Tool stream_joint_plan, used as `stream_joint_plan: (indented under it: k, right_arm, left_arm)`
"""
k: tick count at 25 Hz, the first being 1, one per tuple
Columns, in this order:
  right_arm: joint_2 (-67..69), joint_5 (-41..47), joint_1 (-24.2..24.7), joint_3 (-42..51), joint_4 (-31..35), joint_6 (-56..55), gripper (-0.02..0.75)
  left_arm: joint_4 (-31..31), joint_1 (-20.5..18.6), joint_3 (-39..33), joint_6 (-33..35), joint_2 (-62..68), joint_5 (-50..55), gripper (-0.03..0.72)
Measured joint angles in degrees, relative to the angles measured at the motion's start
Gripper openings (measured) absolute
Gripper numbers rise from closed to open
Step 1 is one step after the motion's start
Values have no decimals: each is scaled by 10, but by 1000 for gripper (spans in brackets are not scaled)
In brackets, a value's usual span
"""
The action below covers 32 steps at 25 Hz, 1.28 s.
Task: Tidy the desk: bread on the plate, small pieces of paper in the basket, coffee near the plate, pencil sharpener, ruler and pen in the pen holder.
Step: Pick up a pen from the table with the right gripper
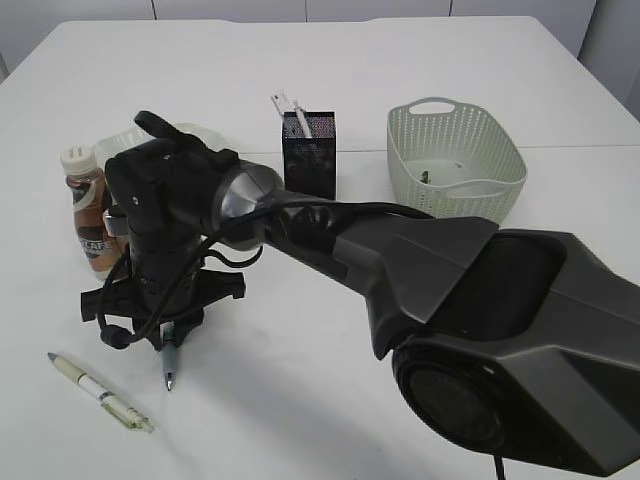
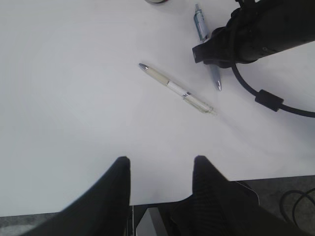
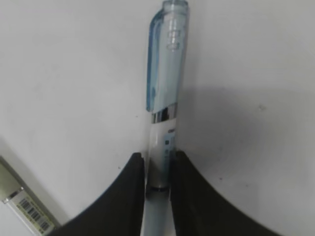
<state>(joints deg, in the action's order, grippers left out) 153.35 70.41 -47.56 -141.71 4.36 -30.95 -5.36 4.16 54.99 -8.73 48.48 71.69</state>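
the right jaws (image 3: 157,172) were closing on the barrel of a pale blue pen (image 3: 165,93) lying flat on the white surface (image 1: 400,80), low and straight down, likely so it could be carried to the pen holder (image 1: 310,150). the barrel ran between the fingertips, its clip end beyond them. the left jaws (image 2: 160,169) hung released and empty, near a cream pen (image 2: 174,88) just beside.

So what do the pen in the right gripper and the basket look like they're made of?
The blue pen looks like clear, glossy plastic: you can see through its barrel, and a shiny metal-looking band rings the middle. The basket seems to be matte, pale green moulded plastic, with regular perforations imitating weave.
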Motion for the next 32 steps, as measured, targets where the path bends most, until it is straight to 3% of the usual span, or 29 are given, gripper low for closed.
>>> stream_joint_plan:
  k: [6,24,32]
  right_arm:
    - [0,0,0,0,2,15,111]
    - [-43,0,1,2,-38,117,108]
    - [-106,0,1,109,-83,163,108]
  left_arm:
    - [0,0,0,0,0,0,307]
    - [-1,0,0,0,0,0,307]
    - [-1,0,0,0,0,0,307]
